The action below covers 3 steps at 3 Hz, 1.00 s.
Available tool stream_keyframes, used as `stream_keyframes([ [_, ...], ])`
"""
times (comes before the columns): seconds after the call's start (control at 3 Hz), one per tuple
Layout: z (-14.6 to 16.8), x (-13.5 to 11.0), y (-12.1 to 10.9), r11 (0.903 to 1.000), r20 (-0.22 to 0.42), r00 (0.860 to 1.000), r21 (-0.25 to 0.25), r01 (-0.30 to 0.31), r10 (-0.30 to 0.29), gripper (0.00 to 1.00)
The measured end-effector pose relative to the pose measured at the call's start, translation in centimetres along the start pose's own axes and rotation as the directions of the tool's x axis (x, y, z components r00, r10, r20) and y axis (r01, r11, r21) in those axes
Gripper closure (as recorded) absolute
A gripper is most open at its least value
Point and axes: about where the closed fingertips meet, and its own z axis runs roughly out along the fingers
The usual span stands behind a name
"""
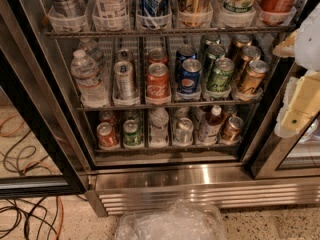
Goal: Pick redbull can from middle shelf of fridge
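Observation:
The fridge (200, 181) stands open in front of me, with wire shelves and a steel base. On the middle shelf (165, 104) the redbull can (124, 79), slim and silver, stands second from the left at the front of its lane. A water bottle (89, 79) is on its left and a red Coca-Cola can (158, 82) on its right. A blue Pepsi can (190, 77), a green can (219, 75) and a bronze can (251, 77) follow to the right. My gripper (301, 74), cream and white, is at the right edge of the view, well right of the redbull can and outside the shelf.
The top rack holds tall cans in clear cups (155, 4). The bottom rack holds small cans and short bottles (160, 126). A black door frame (35, 119) runs along the left. Orange and black cables (20, 154) lie on the floor at the left. A crumpled clear plastic bag (170, 221) lies below the grille.

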Motion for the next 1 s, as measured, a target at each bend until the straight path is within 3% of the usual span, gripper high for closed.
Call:
stream_keyframes([
  [0.33, 0.4, -0.7, -0.1, 1.0, 0.008, 1.0, 0.0, 0.003, -0.003, 0.0],
  [0.67, 3.1, -4.2, 0.9, 0.9987, 0.076, 0.996, -0.018, -0.048, 0.049, 0.0],
  [1.0, 8.1, -7.8, 1.3, 0.9788, 0.193, 0.96, -0.08, -0.189, 0.201, 0.0],
])
